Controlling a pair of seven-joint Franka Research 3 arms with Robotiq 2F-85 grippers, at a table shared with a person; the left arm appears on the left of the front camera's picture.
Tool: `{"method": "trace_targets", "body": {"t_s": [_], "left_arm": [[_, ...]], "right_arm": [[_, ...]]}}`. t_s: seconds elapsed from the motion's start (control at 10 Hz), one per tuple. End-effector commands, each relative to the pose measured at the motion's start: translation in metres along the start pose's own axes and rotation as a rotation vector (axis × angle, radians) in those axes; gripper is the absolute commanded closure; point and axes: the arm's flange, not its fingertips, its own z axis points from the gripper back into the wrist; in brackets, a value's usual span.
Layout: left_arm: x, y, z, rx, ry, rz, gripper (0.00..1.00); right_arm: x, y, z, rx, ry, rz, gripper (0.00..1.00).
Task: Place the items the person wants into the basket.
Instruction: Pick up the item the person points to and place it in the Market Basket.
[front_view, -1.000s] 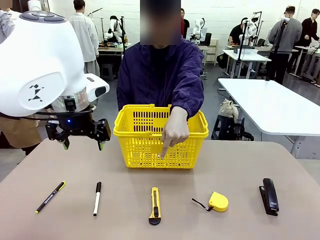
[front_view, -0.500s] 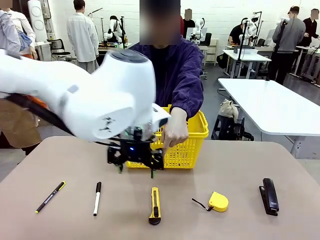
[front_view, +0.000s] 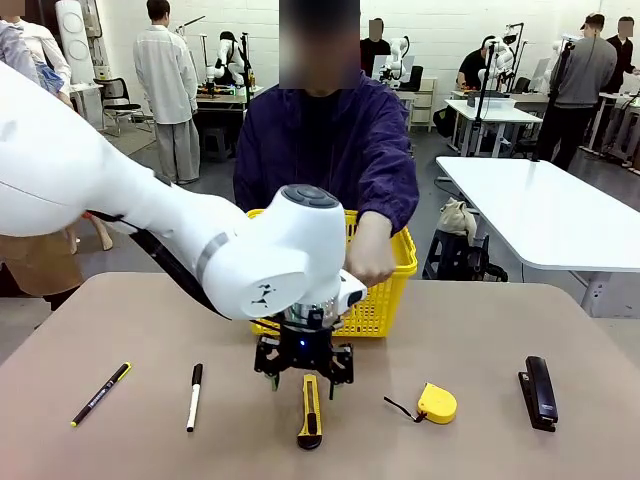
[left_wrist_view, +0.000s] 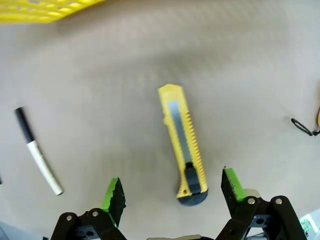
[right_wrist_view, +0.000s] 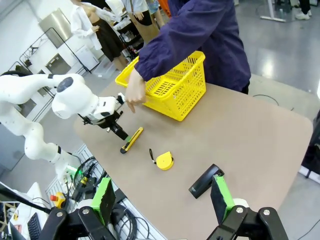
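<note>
The yellow-and-black utility knife lies on the table in front of the yellow basket. My left gripper hangs open just above the knife's far end, its green fingertips on either side of the knife and not touching it. To the left lie the white marker with black cap and the black pen with yellow end. The person's hand is at the basket's front rim, a finger pointing down. My right gripper is open, high over the table's edge, far from the knife and the basket.
A round yellow tape measure with a black strap lies right of the knife, and a black stapler lies farther right. My left arm's big white wrist covers the basket's left half. The person stands behind the basket.
My left arm has swung from the table's left side to the middle and come down over the utility knife. The person's pointing hand has drawn back to the basket's rim.
</note>
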Motion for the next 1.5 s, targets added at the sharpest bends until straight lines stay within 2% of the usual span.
{"method": "trace_targets", "body": {"t_s": [0.0, 0.7, 1.4], "left_arm": [[0.009, -0.022, -0.011, -0.027, -0.015, 0.035, 0.00], [-0.001, -0.011, -0.024, -0.068, -0.043, 0.111, 0.00], [0.007, -0.009, -0.035, -0.062, 0.028, 0.165, 0.00]], "right_arm": [[-0.001, 0.000, -0.001, 0.019, -0.024, 0.014, 0.00], [-0.001, 0.000, -0.001, 0.019, -0.024, 0.014, 0.00], [-0.001, 0.000, -0.001, 0.019, -0.024, 0.014, 0.00]]}}
